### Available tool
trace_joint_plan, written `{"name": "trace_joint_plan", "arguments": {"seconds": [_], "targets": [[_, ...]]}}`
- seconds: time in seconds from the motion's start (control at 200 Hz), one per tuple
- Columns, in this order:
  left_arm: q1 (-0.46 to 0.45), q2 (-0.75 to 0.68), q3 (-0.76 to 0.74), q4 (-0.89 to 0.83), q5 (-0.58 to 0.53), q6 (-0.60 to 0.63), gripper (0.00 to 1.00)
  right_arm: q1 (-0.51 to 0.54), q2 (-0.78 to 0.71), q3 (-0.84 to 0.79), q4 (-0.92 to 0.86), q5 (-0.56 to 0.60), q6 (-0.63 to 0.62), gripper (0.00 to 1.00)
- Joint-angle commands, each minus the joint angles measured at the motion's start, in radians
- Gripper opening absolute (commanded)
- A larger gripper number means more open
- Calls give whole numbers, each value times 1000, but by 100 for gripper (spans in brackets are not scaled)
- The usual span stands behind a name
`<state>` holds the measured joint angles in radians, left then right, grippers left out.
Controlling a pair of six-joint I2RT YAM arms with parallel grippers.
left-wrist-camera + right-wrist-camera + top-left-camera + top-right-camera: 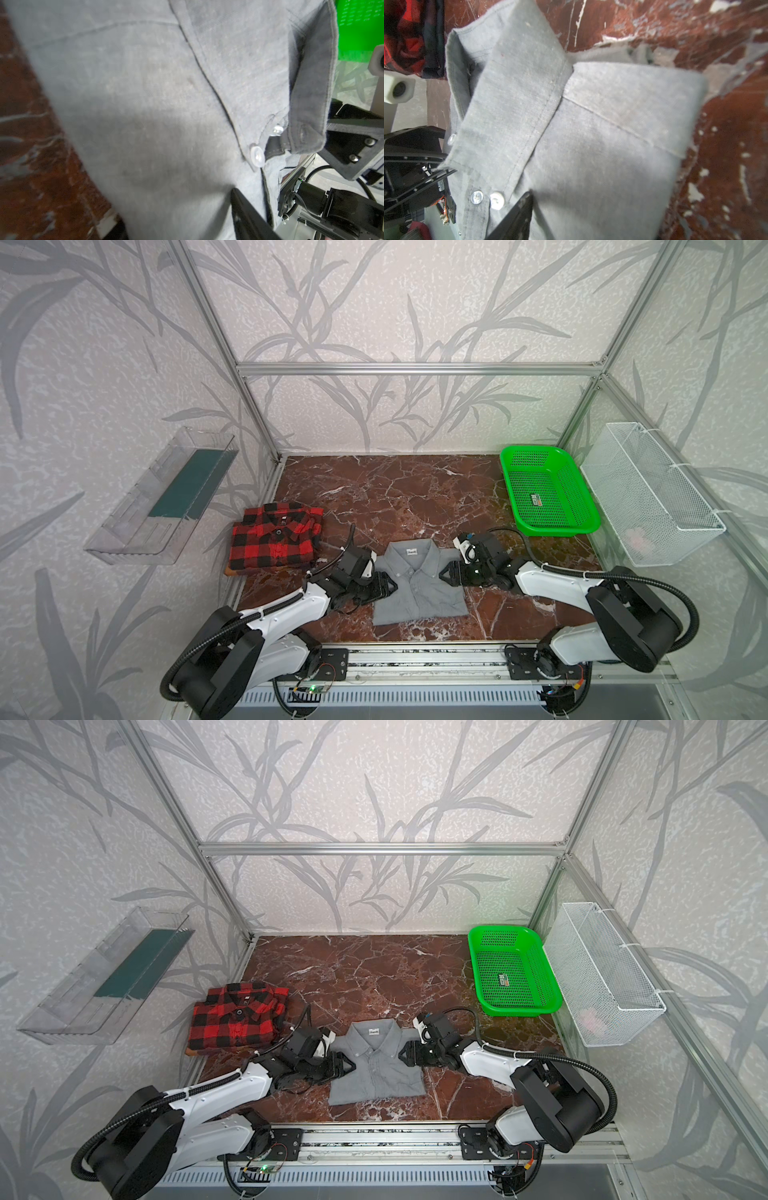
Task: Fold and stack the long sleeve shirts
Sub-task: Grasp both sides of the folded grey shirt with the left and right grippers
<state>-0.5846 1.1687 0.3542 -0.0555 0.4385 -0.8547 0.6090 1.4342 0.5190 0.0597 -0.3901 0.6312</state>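
The folded grey shirt (417,585) lies at 6 o'clock on the marble table (395,497), with my left claw (388,587) at its 9 o'clock edge and my right claw (444,574) at its 3; whether either is pinching cloth I cannot tell. The plaid shirt (274,537) sits apart at 10 o'clock, the green basket (548,493) at 2.

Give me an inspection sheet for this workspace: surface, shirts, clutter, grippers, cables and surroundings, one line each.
Surface: marble tabletop, red-brown with white veins.
Job's things: grey shirt folded, collar showing, front centre; plaid shirt folded at the left, apart from it.
Clutter: green basket far right; wire basket and clear tray hang on the walls.
Grippers: left gripper at the grey shirt's left edge, right gripper at its right edge; grip unclear.
Cables: black hoses along both arms.
Surroundings: aluminium frame, leaf-pattern walls.
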Motion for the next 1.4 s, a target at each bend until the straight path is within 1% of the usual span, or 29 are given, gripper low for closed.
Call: {"name": "trace_joint_plan", "arguments": {"seconds": [0.0,0.105,0.145,0.19,0.26,0.395,0.445,0.495,0.545,0.655,0.745,0.87,1.115,1.27,1.395], "targets": [[-9,43,-65,-48,-27,-18,51,29,72,-63,-75,-1,37,58],[-10,49,-71,-27,-28,-26,40,49,96,-64,-56,3,47,52],[-10,52,-64,-31,-32,-24,35,59,101,-63,-51,8,51,47],[-10,54,-57,-35,-35,-19,29,71,105,-63,-45,16,54,39],[-11,61,-45,-37,-35,-18,21,87,111,-60,-40,22,60,31],[-11,72,-28,-42,-36,-12,13,107,105,-59,-26,26,74,19],[-10,70,-24,-48,-42,-13,9,112,97,-60,-20,33,81,12],[-10,62,-18,-55,-44,-17,0,118,89,-60,-10,33,89,6],[-9,45,-4,-78,-51,-21,0,124,78,-54,-8,30,92,0],[-7,-16,48,-145,-84,-22,0,143,38,-28,-19,39,99,0],[-6,-67,103,-214,-121,-18,0,153,-4,10,-57,56,99,0],[5,-135,158,-266,-176,-32,0,154,-60,78,-113,82,109,0],[68,-142,334,-422,-202,33,0,161,-107,246,-175,87,105,0],[151,-153,474,-537,-235,111,0,171,-52,405,-210,86,83,0],[271,-153,584,-633,-246,190,0,190,34,549,-218,85,69,0]]}}
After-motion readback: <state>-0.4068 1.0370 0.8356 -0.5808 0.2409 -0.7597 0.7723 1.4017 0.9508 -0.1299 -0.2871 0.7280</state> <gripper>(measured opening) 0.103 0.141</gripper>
